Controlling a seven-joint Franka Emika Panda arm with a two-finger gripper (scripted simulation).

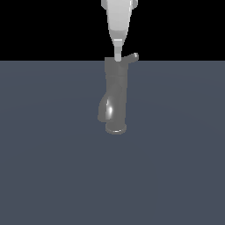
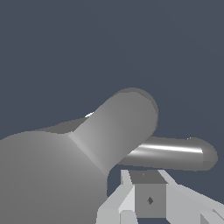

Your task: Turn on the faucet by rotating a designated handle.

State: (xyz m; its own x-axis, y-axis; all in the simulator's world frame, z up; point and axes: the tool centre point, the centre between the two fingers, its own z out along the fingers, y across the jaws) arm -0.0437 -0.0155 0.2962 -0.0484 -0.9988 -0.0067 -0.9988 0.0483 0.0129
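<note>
**Gripper down on the faucet's cap**

Right up against the wrist lens, the faucet [image 2: 48, 179] fills the foreground, its handle [image 2: 118, 124] jutting out above the glossy spout [image 2: 175, 153]. From the exterior view, the gripper [image 1: 117, 57] sits at the cap's top edge, just beside the lever. Whether its jaws are parted or closed, I cannot tell. The faucet stands upright mid-floor [image 1: 176, 154], handle pointing to the exterior view's right.

In the exterior view the arm [image 1: 118, 17] is cut off by the edge at 12 o'clock, and the gripper [image 1: 117, 56] shows only a narrow tip, its jaws' spacing unreadable. In the wrist view the faucet [image 2: 48, 179] runs off the frame at 7 o'clock, its base unseen.
</note>
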